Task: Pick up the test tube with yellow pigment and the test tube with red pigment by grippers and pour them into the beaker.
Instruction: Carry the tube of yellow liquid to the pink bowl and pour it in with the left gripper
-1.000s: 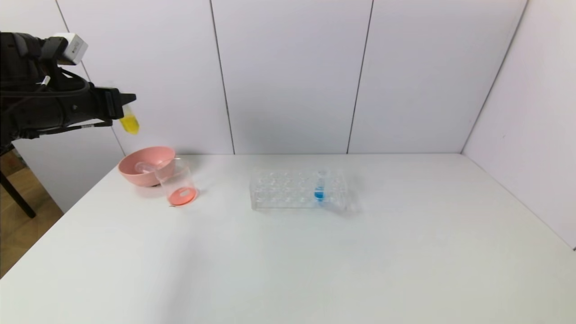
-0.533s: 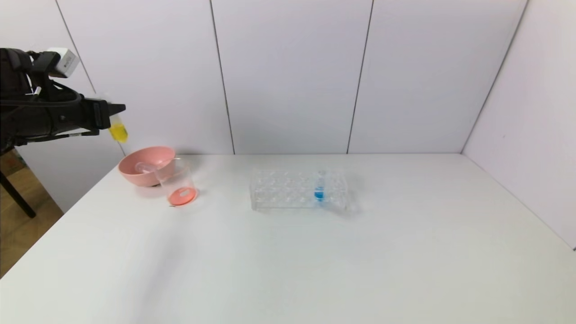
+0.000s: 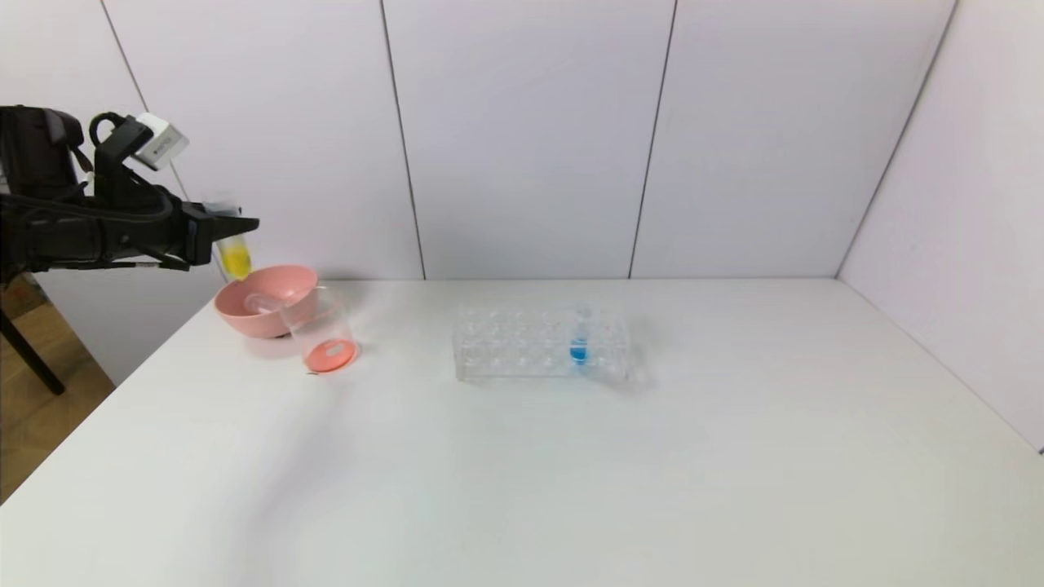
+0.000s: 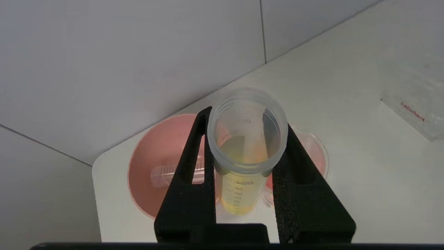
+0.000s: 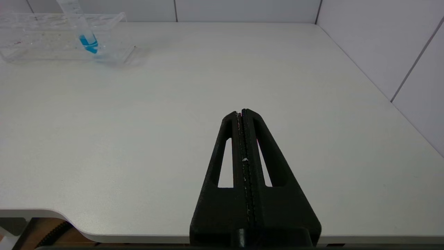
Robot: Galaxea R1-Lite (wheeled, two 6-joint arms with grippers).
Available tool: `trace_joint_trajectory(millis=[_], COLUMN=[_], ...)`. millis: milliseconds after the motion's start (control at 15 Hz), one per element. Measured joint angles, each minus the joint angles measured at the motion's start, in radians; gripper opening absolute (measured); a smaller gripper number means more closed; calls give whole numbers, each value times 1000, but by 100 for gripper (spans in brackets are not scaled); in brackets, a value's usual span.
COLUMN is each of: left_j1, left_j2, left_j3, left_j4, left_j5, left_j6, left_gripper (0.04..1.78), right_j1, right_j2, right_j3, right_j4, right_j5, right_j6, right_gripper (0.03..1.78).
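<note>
My left gripper (image 3: 247, 223) is shut on the test tube with yellow pigment (image 3: 236, 258) and holds it nearly upright in the air, just above the far left rim of the pink bowl. In the left wrist view the tube (image 4: 242, 194) sits between the two fingers of the left gripper (image 4: 248, 119), mouth toward the camera. The beaker (image 3: 324, 334) stands right of the bowl with red-orange liquid at its bottom. No tube with red liquid shows. My right gripper (image 5: 241, 111) is shut and empty, over the table's near right part.
The pink bowl (image 3: 245, 322) at the table's far left corner holds an empty clear tube (image 3: 261, 303) lying on its side. A clear tube rack (image 3: 506, 346) at mid-table holds the blue-liquid tube (image 3: 579, 341). The table's left edge is close to the bowl.
My left gripper first drew back left with the yellow tube, then came right and lower. The tube now stands more upright, close above the bowl's rim.
</note>
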Motion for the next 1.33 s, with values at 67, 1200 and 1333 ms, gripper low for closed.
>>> trace_joint_trajectory(millis=[67, 1200, 1333], left_j1=[0, 17, 19], left_j2=[5, 56, 78], left_j3=[-22, -214, -254], left_j4=[67, 484, 551], left_j5=[-2, -87, -98], left_j6=[53, 461, 479], left_gripper=[47, 47, 47], right_j1=[0, 0, 0], right_j2=[0, 0, 0], right_j3=[0, 0, 0], right_j4=[0, 0, 0], right_j5=[0, 0, 0], right_j6=[0, 0, 0], right_gripper=[11, 11, 11])
